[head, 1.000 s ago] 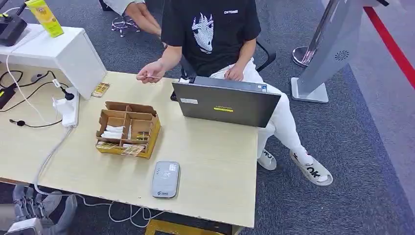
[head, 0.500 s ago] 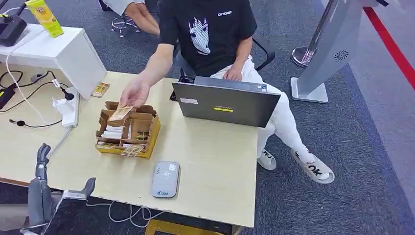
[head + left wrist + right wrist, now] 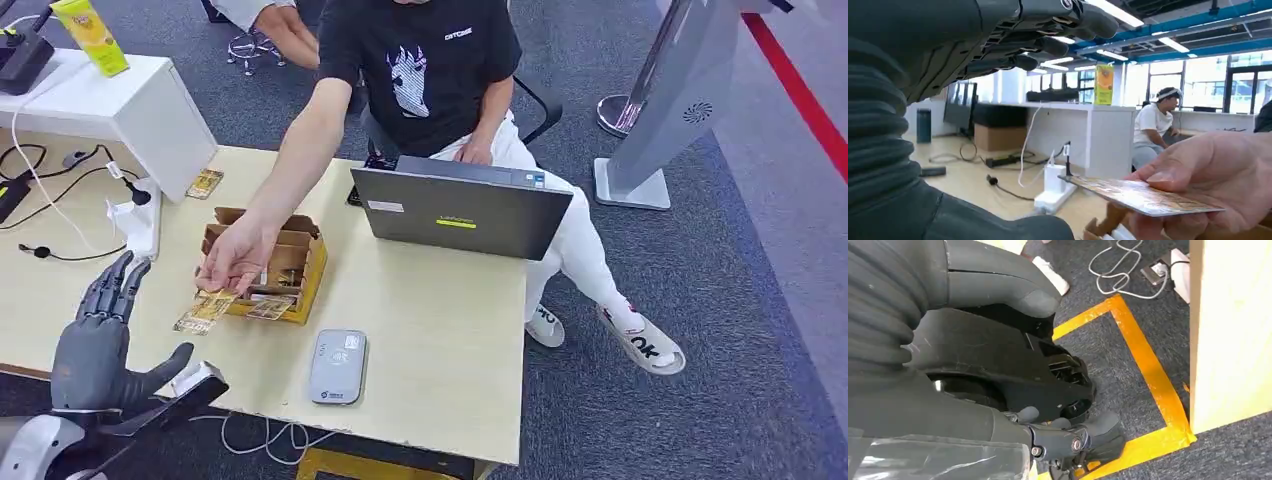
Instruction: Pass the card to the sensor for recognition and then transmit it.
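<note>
- Card (image 3: 205,310), gold-patterned, is pinched in a person's hand (image 3: 235,258) and held out flat over the table (image 3: 430,330), just in front of the box (image 3: 300,262) and toward the robot's left hand (image 3: 100,335); it also shows close up in the left wrist view (image 3: 1140,195), gripped between the person's thumb and fingers.
- Left hand is raised over the near left part of the table, fingers (image 3: 120,285) straight and slightly apart, thumb stuck out to the side, holding nothing and apart from the card.
- Right hand (image 3: 1068,440) hangs low beside the table's edge over carpet with yellow tape; its fingers are open with nothing between them.
- Sensor (image 3: 338,366), a grey flat reader, lies on the table near the front edge, right of the card and apart from it.
- Box, cardboard with compartments, holds more cards and white items.
- Laptop (image 3: 460,212) stands open behind, its back to the robot, with the seated person in a black shirt behind it.
</note>
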Available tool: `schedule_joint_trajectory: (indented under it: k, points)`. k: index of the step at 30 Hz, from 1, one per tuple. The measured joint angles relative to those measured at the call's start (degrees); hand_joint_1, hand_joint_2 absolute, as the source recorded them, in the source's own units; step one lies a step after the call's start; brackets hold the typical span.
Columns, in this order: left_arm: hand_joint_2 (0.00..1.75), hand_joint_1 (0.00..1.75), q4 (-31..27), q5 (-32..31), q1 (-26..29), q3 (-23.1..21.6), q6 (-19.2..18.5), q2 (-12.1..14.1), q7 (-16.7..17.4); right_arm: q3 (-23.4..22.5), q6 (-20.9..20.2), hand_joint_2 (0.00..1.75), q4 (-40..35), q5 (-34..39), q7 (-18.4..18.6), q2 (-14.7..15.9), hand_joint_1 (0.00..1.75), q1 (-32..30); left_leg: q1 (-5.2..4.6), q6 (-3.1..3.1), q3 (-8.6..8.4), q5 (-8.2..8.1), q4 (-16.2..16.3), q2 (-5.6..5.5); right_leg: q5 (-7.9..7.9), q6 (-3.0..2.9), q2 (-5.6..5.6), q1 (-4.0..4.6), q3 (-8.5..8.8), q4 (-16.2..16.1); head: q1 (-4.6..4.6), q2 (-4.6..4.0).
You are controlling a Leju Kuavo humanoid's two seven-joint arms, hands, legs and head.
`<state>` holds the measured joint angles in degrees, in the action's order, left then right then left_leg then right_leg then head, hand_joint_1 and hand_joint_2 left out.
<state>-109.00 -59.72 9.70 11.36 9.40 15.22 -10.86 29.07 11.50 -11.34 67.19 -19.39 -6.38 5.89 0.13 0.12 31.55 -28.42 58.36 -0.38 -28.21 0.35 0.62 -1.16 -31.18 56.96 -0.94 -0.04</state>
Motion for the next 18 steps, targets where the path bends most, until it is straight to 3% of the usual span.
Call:
schedule_joint_trajectory:
  k: [2, 3, 4, 13, 18]
  points:
    - [1.75, 0.00, 0.00, -3.30, -0.39, -0.68, 0.22, 2.50, 1.76, 0.70, -0.02, 1.75, 0.00, -0.28, -0.13, 0.00, 0.00, 0.01, 0.00, 0.00, 0.00, 0.00, 0.00, 0.00, 0.00, 0.00, 0.01, 0.00, 0.00, 0.00, 0.00, 0.00]
    - [1.75, 0.54, 0.00, -4.83, -0.64, -1.05, 0.35, 3.42, 2.57, 1.05, -0.02, 1.75, 0.00, -0.50, -0.20, 0.00, 0.00, 0.01, 0.00, 0.00, 0.00, 0.00, 0.00, 0.00, 0.00, 0.00, 0.01, 0.00, 0.00, 0.00, 0.00, 0.00]
    - [1.75, 1.75, 0.00, -6.36, -0.88, -1.44, 0.55, 4.48, 3.43, 1.33, 0.00, 1.75, 0.00, -0.59, -0.28, 0.00, 0.00, 0.02, 0.01, -0.01, 0.00, 0.00, 0.00, 0.00, 0.00, 0.00, 0.01, 0.00, 0.00, 0.00, 0.00, 0.00]
    - [1.75, 1.75, -1.18, -21.18, -1.95, -4.72, 3.15, 14.02, 12.09, 4.33, 0.00, 1.75, 0.31, -1.68, -0.92, -0.07, 0.00, 0.12, 0.01, -0.01, 0.01, 0.04, 0.00, 0.01, 0.02, -0.03, 0.01, 0.01, -0.01, 0.01, 0.00, 0.00]
    - [1.75, 1.75, -2.45, -28.22, -1.94, -5.66, 5.16, 17.22, 16.11, 5.53, -0.02, 1.75, 0.33, -2.16, -1.25, -0.44, 0.00, 0.21, 0.03, -0.01, 0.02, 0.04, 0.00, 0.00, 0.02, -0.03, 0.00, 0.03, 0.00, 0.01, 0.04, 0.00]
